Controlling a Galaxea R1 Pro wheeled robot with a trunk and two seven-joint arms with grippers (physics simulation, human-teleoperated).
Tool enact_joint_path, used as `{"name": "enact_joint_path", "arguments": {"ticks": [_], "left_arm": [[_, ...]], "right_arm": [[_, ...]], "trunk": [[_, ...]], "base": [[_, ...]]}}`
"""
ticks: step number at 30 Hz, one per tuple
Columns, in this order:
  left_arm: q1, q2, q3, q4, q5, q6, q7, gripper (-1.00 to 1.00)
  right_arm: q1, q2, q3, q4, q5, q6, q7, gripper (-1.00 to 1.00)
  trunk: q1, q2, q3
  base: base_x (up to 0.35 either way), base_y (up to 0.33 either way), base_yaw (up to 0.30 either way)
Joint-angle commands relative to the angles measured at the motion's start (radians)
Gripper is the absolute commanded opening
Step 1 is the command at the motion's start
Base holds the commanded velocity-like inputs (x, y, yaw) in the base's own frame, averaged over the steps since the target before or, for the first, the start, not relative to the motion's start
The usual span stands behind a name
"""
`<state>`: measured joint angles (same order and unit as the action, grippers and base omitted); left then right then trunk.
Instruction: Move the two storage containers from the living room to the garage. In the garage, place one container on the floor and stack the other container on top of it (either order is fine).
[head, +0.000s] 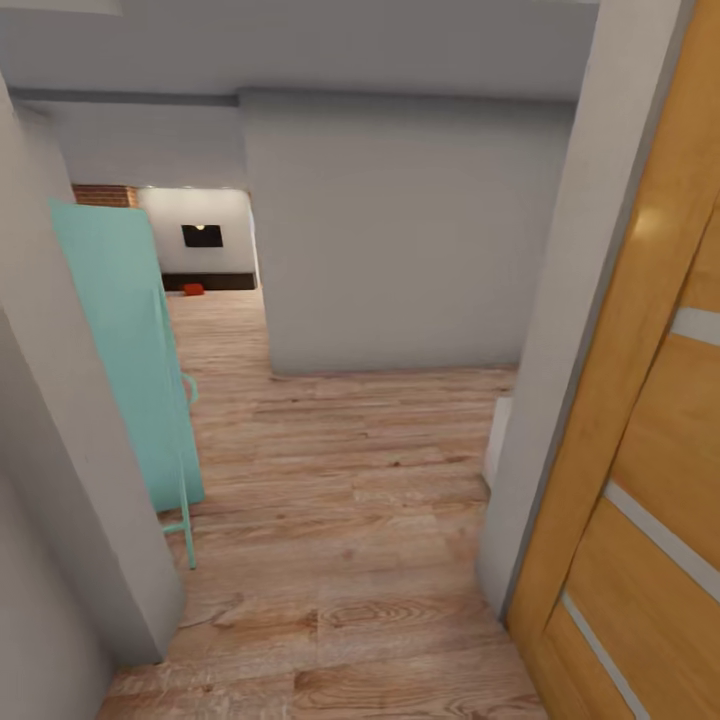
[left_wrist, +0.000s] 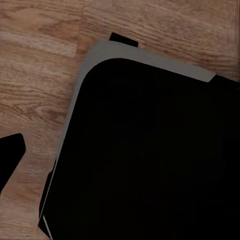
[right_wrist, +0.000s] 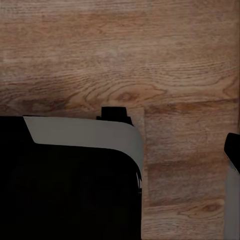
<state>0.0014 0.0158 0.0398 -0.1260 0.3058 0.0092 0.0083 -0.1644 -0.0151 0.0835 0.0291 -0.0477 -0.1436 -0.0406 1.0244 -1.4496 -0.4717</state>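
With jaws' state impossible to tell, risk clipping teal panel (head: 125, 350) or wall corner (head: 270, 300) approaching far container (head: 193, 289).

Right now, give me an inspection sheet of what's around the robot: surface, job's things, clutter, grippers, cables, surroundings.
Surface: light wood-plank floor.
Job's things: small red-orange object far off on the floor by the far wall, too small to identify.
Clutter: mint-green panel on legs along the left wall.
Grippers: cannot tell; wrist views show dark robot bodywork over planks.
Cables: nothing seen.
Surroundings: grey wall ahead, orange-brown door at right, black wall TV, brick.
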Motion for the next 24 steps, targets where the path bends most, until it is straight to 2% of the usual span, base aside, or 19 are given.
{"name": "enact_joint_path", "arguments": {"ticks": [1, 24], "left_arm": [[0.000, 0.000, 0.004, -0.001, 0.003, 0.001, 0.001, 1.00], [0.000, 0.000, 0.003, -0.002, 0.003, 0.000, 0.001, 1.00]], "right_arm": [[-0.001, 0.000, 0.008, 0.003, -0.005, -0.005, -0.002, 1.00], [-0.001, 0.001, 0.014, 0.003, 0.008, 0.000, -0.007, 1.00]], "trunk": [[0.001, 0.000, -0.001], [0.001, 0.000, -0.001]], "base": [[0.328, 0.000, 0.000], [0.328, 0.000, 0.000]]}}
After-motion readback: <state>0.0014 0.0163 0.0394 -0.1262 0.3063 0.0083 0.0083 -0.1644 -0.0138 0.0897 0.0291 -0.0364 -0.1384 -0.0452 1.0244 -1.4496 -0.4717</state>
